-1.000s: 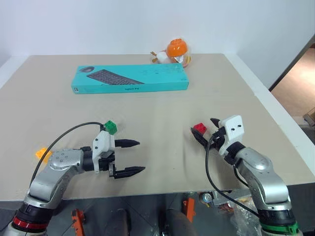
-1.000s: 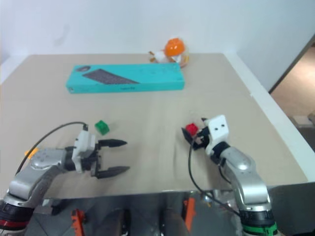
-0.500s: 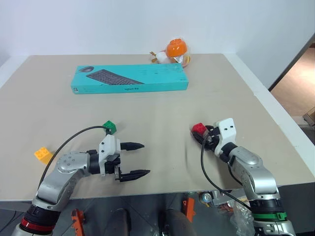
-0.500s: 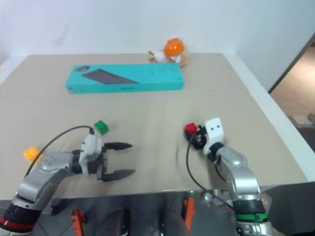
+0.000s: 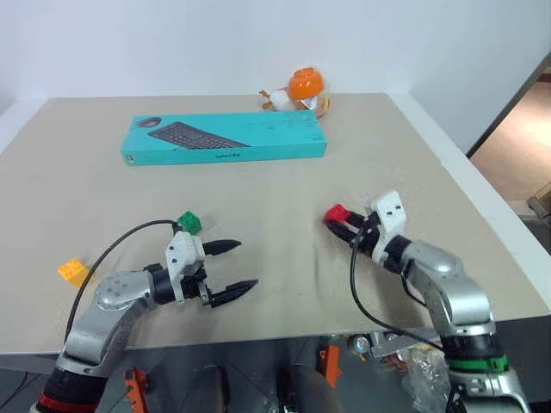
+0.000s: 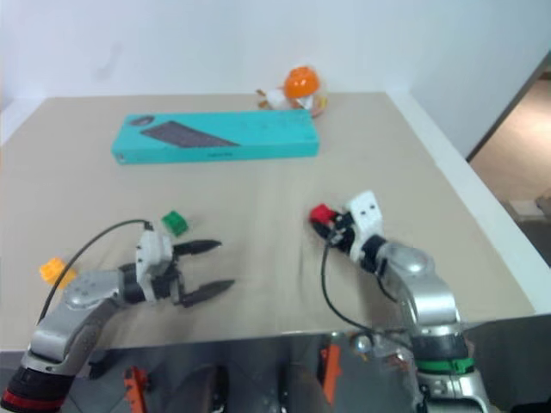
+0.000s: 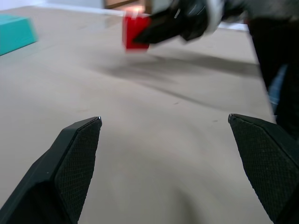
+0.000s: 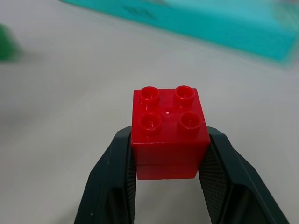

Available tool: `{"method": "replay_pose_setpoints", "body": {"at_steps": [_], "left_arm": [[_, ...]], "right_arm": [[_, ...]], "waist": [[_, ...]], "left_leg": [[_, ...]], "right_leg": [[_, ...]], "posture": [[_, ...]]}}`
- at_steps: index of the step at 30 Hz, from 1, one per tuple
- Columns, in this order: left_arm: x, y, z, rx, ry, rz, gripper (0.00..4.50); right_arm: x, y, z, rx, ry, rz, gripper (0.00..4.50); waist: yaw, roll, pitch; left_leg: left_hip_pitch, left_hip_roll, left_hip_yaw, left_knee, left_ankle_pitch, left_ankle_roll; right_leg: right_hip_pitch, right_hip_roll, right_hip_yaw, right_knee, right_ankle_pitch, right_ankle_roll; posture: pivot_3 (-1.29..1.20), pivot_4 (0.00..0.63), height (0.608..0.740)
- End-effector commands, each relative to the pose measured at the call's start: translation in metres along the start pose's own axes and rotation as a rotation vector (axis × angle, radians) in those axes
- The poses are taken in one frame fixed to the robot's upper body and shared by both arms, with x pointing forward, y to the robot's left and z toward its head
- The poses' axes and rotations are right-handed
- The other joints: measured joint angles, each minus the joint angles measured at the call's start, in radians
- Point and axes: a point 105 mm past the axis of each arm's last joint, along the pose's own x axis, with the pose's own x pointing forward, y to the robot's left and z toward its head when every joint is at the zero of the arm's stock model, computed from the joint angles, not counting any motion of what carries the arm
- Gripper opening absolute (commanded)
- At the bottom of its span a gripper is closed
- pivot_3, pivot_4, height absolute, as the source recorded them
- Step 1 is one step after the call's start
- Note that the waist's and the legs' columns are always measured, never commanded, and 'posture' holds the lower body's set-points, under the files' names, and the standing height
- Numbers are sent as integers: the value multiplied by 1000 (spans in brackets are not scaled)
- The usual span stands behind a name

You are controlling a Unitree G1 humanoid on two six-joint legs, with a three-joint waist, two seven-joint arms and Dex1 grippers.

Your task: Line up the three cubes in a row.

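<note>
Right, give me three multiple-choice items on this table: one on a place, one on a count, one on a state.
1. The green cube lies:
A. beside the left gripper
B. on the keyboard box
C. against the orange toy

2. Cubes in sight:
A. two
B. three
C. four

3. The right gripper:
A. open
B. shut on nothing
C. shut on the red cube

Answers: 1 A, it sits on the table just past that gripper. 2 B, red, green and the yellow cube. 3 C, both fingers press its sides.
</note>
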Motion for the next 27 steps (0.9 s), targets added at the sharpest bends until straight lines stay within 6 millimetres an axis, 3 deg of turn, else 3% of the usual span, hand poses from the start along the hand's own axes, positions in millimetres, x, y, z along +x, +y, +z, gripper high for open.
{"method": "replay_pose_setpoints", "body": {"at_steps": [1,5,12,27], "left_arm": [[-7,1,2,52,-7,61,4500],[-11,-1,1,61,-10,86,4500],[-21,0,8,111,-33,82,4500],[-18,-5,16,121,-47,91,4500]], "right_arm": [[11,33,20,-125,-1,314,1235],[24,45,17,-193,39,508,1235],[40,47,0,-232,95,647,1235],[54,45,-12,-240,99,702,1235]], "waist": [[1,0,0],[6,0,0],[6,0,0],[6,0,0]], "left_leg": [[0,0,0,0,0,0],[-1,0,-2,0,0,0],[-1,-1,1,0,0,0],[-1,1,6,0,0,0]], "right_leg": [[0,0,0,0,0,0],[0,0,-1,0,-1,-2],[-1,-1,-1,0,-1,-1],[-1,-1,-1,0,0,-1]], "posture": [[0,150,740],[0,150,740],[0,150,740],[0,150,740]]}}
